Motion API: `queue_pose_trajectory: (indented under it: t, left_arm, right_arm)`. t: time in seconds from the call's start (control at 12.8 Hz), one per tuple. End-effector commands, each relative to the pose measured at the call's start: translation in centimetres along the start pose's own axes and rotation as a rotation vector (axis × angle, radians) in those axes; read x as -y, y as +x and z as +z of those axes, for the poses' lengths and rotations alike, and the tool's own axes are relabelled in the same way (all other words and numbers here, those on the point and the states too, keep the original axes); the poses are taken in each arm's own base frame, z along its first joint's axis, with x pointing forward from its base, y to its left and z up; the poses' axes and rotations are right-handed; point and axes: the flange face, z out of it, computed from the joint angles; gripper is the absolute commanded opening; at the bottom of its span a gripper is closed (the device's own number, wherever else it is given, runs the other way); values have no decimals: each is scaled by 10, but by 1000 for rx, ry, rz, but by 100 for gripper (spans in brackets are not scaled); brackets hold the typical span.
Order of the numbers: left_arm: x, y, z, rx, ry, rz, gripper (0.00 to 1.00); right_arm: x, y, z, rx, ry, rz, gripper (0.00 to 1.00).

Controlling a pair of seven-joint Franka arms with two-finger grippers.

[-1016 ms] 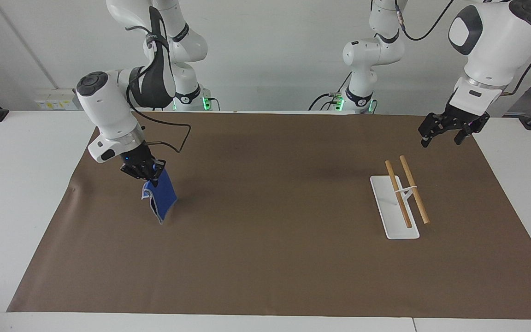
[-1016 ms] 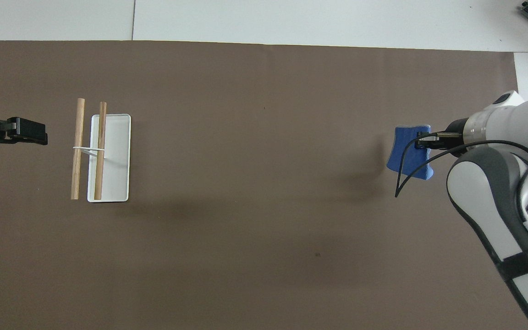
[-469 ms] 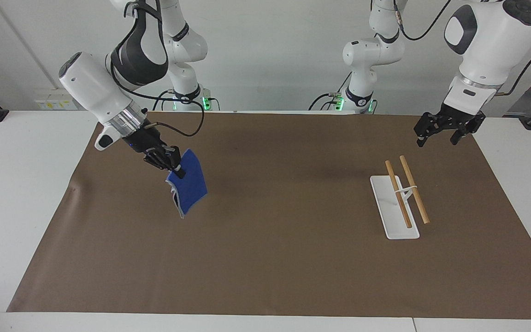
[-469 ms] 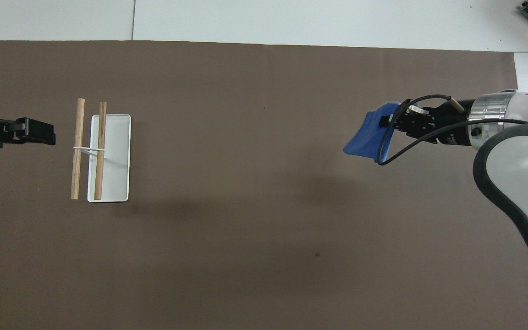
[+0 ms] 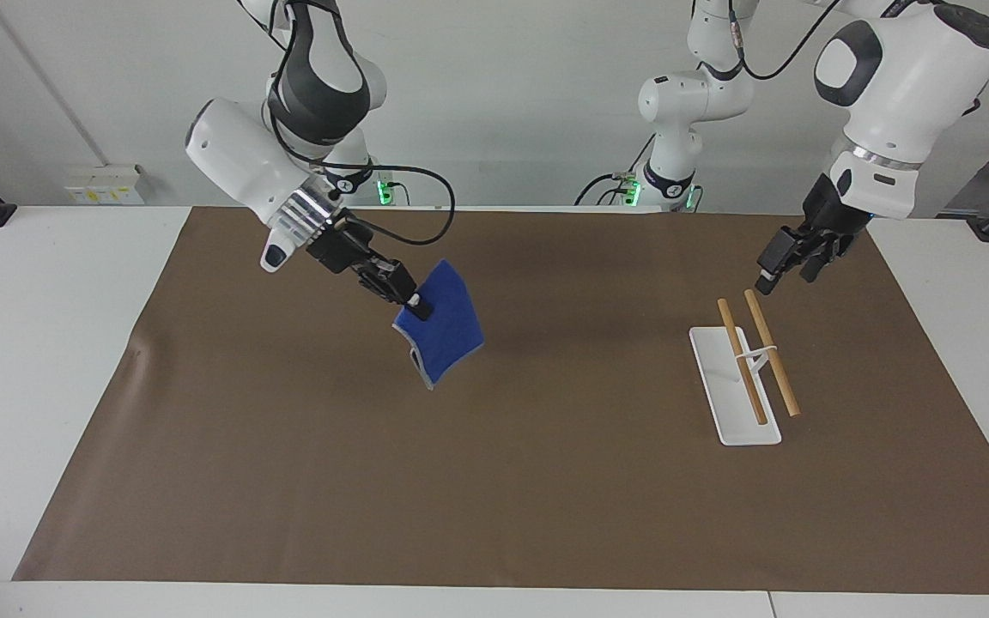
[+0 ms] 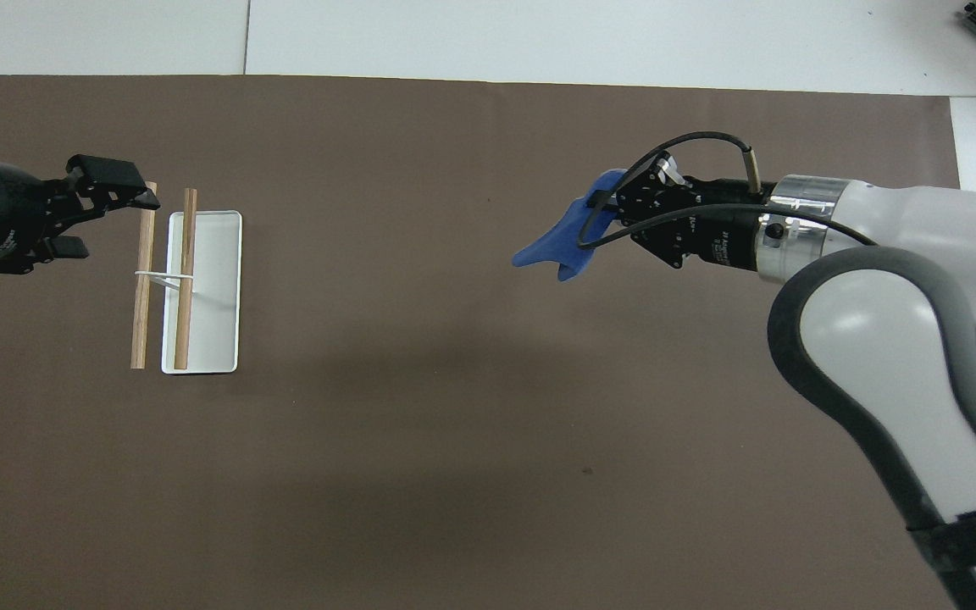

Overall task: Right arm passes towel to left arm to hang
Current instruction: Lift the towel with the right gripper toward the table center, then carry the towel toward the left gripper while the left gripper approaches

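My right gripper (image 5: 415, 305) is shut on one edge of the blue towel (image 5: 445, 336). It holds the towel up in the air over the brown mat, between the mat's middle and the right arm's end. In the overhead view the towel (image 6: 562, 246) hangs from the right gripper (image 6: 605, 202). My left gripper (image 5: 782, 276) is open and empty. It hovers high up by the far ends of the two wooden rods (image 5: 771, 354) of the rack. The overhead view shows the left gripper (image 6: 119, 222) at the rods' (image 6: 143, 280) ends, toward the left arm's end.
The rack stands on a white tray base (image 5: 731, 408) on the brown mat (image 5: 494, 481), which covers the white table. The green-lit bases (image 5: 348, 176) (image 5: 670, 176) of my two white arms stand at the robots' edge of the table.
My right arm has lifted and swung the towel toward the table's middle. My left gripper has reached forward and turned toward the rack's rods.
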Motion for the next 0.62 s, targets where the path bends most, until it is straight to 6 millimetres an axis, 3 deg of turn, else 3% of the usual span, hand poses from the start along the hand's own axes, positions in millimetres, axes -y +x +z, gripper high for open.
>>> queue_pose_trajectory:
  t: [0.0, 0.16, 0.55]
  left_arm:
    - [1, -11, 1, -12, -114, -255, 100]
    - [-10, -17, 8, -20, -183, -400, 100]
    - [-45, -45, 27, -45, -266, -593, 100]
  right_arm:
    - [6, -25, 30, -20, 114, 166, 0]
    - [7, -47, 53, -29, 190, 257, 0]
    - [11, -70, 67, 43, 282, 414, 0]
